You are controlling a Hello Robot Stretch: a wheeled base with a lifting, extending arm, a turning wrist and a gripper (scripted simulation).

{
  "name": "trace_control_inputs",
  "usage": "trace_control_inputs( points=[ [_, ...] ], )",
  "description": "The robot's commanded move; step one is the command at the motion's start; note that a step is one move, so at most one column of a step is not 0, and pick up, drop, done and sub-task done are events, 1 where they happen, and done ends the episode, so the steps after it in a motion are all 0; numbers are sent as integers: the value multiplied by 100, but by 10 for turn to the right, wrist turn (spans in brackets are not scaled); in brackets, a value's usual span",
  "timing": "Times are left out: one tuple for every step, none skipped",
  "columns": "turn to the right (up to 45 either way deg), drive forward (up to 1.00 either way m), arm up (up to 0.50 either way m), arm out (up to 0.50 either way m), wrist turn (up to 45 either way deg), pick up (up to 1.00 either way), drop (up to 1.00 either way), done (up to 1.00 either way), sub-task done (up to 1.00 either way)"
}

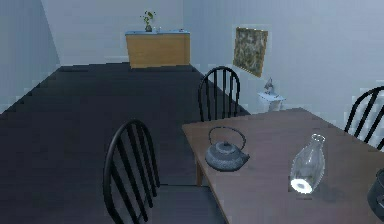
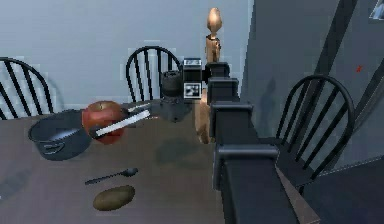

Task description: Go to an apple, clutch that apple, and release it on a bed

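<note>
Arm side view: red round apple (image 2: pixel 101 118) is held above brown wooden table (image 2: pixel 170 162), just right of dark grey bowl (image 2: pixel 57 138). Black two-finger gripper (image 2: pixel 142 110) points left, fingers around the apple. Dark spoon (image 2: pixel 110 176) and brown potato (image 2: pixel 113 197) lie nearer. Forward view: dark metal kettle (image 1: pixel 227 152) and clear glass bottle (image 1: pixel 308 166) on the table.

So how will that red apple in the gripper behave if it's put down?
The apple is round and smooth, so it would probably roll if nudged. It looks solid, so likely stiff, not fragile. The dark pan beside it might block a roll that way.
</note>
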Motion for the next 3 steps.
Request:
trace_control_inputs(
  points=[
    [0, 0, 0, 0, -450, 0, 0, 0, 0],
    [0, 0, 0, 0, -210, 0, 0, 0, 0],
    [0, 0, 0, -24, 0, 0, 0, 0, 0]
  ],
)
